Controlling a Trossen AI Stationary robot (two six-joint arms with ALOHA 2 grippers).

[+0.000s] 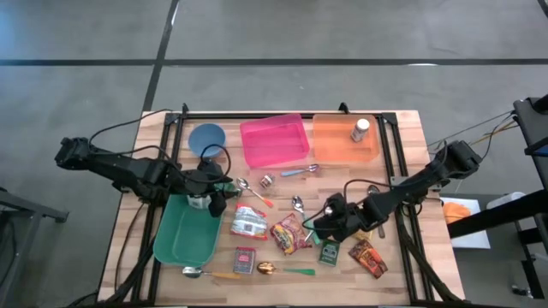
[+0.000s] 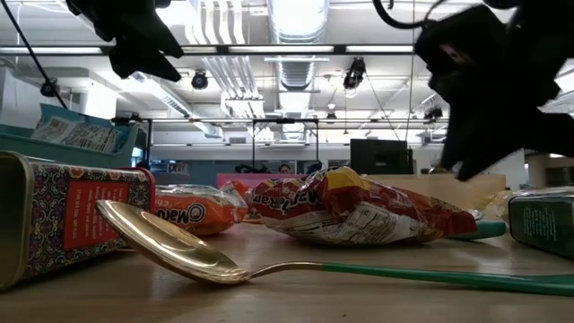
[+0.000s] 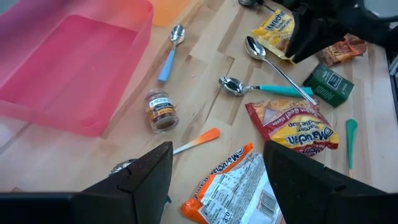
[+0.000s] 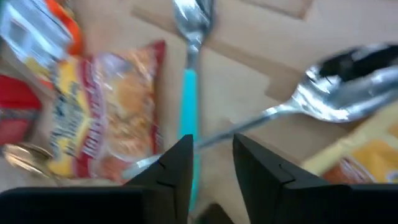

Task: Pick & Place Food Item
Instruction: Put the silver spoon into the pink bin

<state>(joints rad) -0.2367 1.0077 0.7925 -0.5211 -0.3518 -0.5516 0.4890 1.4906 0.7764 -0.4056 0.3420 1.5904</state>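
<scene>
We see the right tool (image 1: 318,224) low over the middle of the bench (image 1: 402,154), just beside the red-and-yellow noodle packet (image 1: 291,232). In the right wrist view its two dark fingers (image 4: 173,168) stand a narrow gap apart with spoon handles showing between them, grasping nothing. Ahead of them lie the teal-handled spoon (image 4: 188,93) and a plain metal spoon (image 4: 336,93), with the noodle packet (image 4: 106,112) off to one side. The left tool (image 1: 216,190) hangs over the far end of the green tray (image 1: 184,235), its fingers (image 3: 143,177) spread wide and released, holding nothing.

The food items rest on the bench. A second noodle packet (image 1: 249,222), orange and white, lies between the green tray and the red-and-yellow one. A small spice jar (image 1: 267,180) lies near the pink bin (image 1: 274,141), and a bottle (image 1: 360,130) stands in the orange bin (image 1: 342,147). A green box (image 1: 330,251) sits near the right tool, with a dark red pouch (image 1: 368,257) beside it and a yellow packet (image 3: 273,31) under the right arm. A red tin (image 1: 244,259) and a gold spoon (image 1: 267,269) lie at the near edge. A blue bowl (image 1: 207,137) sits beside the pink bin.
</scene>
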